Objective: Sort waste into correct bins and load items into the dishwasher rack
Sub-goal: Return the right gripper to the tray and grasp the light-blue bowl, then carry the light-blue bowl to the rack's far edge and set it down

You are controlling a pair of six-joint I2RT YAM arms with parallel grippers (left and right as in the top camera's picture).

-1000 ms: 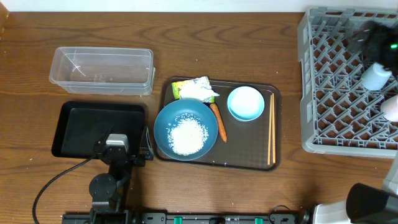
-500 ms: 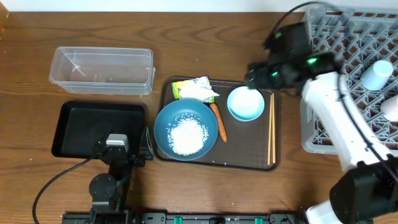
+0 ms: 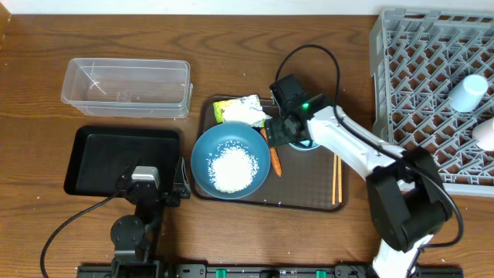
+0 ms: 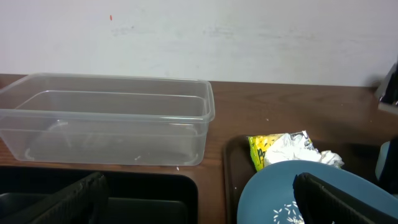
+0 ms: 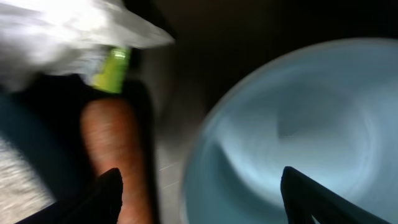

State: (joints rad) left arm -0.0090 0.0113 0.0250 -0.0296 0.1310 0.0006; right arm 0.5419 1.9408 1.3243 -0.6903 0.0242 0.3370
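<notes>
The right arm reaches across the brown tray (image 3: 309, 202), its body covering most of the small light-blue bowl (image 5: 292, 124). The right gripper (image 5: 205, 186) hangs low over that bowl's rim, near the carrot (image 3: 273, 157). Its wrist view is badly blurred, but the two fingers look spread, with the light-blue bowl's rim between them.

The carrot lies between the light-blue bowl and the big blue bowl (image 3: 230, 161), which holds a heap of white rice (image 3: 233, 167). The crumpled wrapper (image 3: 243, 110) sits at the tray's back edge, just behind the blue bowl; its yellow-green print is too creased to read. The chopsticks (image 3: 336, 174) lie along the tray's right side.

To the left are the clear container (image 4: 106, 127) and, in front of it, the black tray (image 3: 100, 143). The left gripper (image 4: 199, 202) is held above the black tray with its fingers wide apart. The grey rack (image 3: 421, 100) on the right holds a white cup (image 3: 467, 94).
</notes>
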